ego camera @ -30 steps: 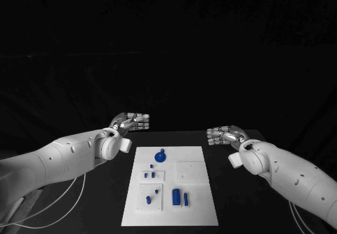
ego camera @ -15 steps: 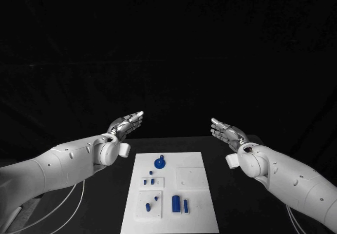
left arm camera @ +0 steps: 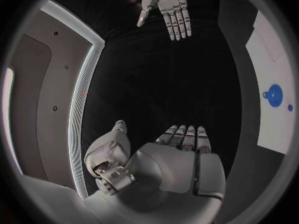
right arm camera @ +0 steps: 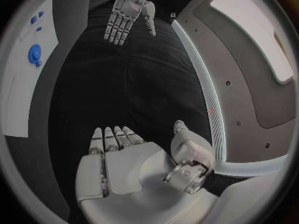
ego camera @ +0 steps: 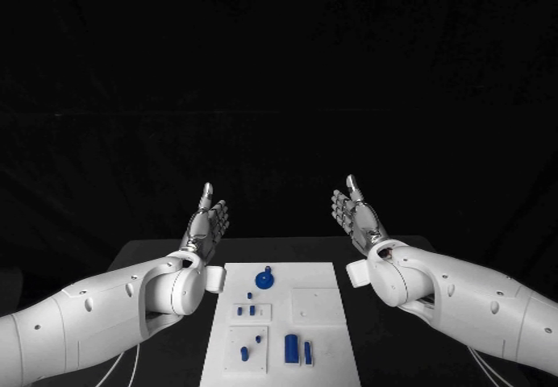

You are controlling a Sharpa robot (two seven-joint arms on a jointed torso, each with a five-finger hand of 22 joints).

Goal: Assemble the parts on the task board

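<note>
The white task board (ego camera: 320, 322) lies in the middle of the table. Small blue parts rest on it: a round one with a small knob (ego camera: 265, 279) near the far end, small pegs (ego camera: 245, 310) in the middle and longer blocks (ego camera: 292, 347) near the front. My left hand (ego camera: 210, 220) is raised beyond the board's far left corner, fingers straight and apart, holding nothing. Opposite it, my right hand (ego camera: 355, 212) stands the same way past the far right corner, empty. Both palms face each other. The wrist views show each flat hand (left arm camera: 181, 139) (right arm camera: 115, 139) and the opposite one (left arm camera: 167, 7) (right arm camera: 127, 10).
The black table (ego camera: 139, 258) runs out on both sides of the board. My white forearms (ego camera: 116, 310) (ego camera: 465, 290) flank the board on the left and right. Behind the table hangs a dark backdrop.
Both hands uncurled from loose fists to flat, straight fingers and rose upright. The camera view shifted, so the board sits lower in the picture.
</note>
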